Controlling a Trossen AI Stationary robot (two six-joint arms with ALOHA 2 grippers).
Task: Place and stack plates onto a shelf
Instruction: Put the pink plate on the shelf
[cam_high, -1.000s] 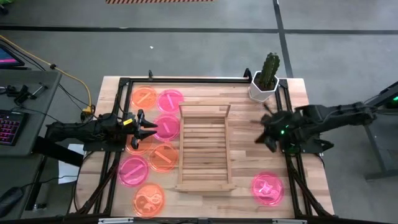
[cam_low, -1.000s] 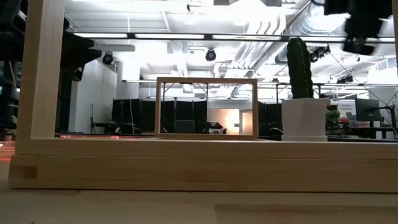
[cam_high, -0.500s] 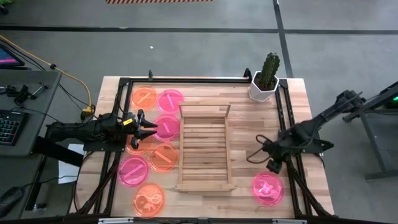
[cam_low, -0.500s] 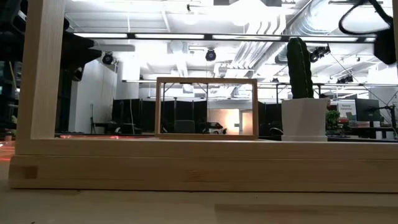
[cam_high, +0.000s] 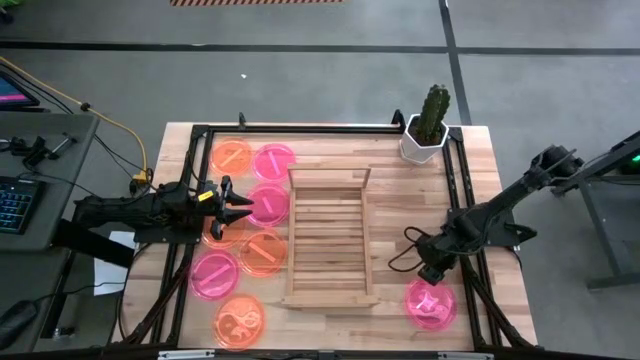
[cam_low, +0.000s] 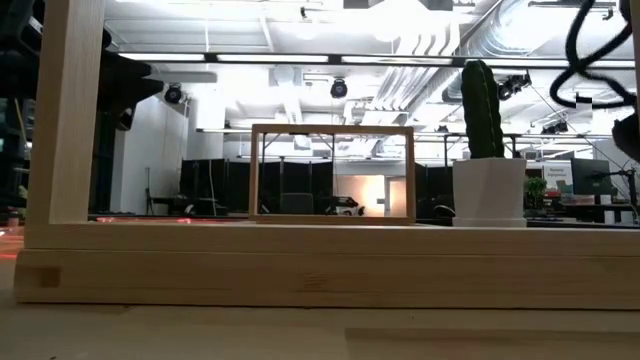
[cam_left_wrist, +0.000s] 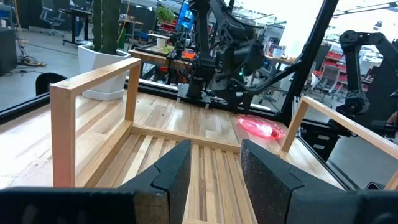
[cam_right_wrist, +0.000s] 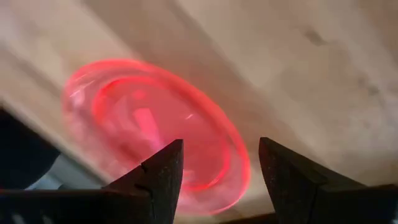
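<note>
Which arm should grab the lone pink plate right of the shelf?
Right. The right gripper hangs just above that pink plate with fingers open; the left gripper sits across the shelf.

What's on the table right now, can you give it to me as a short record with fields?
shelf: middle of table, no plates on it
plates left of shelf: seven, pink and orange
lone pink plate: right of shelf, near front edge
right gripper: open, over the lone pink plate
left gripper: open, at the left plate group, facing the shelf
potted cactus: back right corner

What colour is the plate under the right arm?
Neon pink plate, clearest in the right wrist view.
</note>
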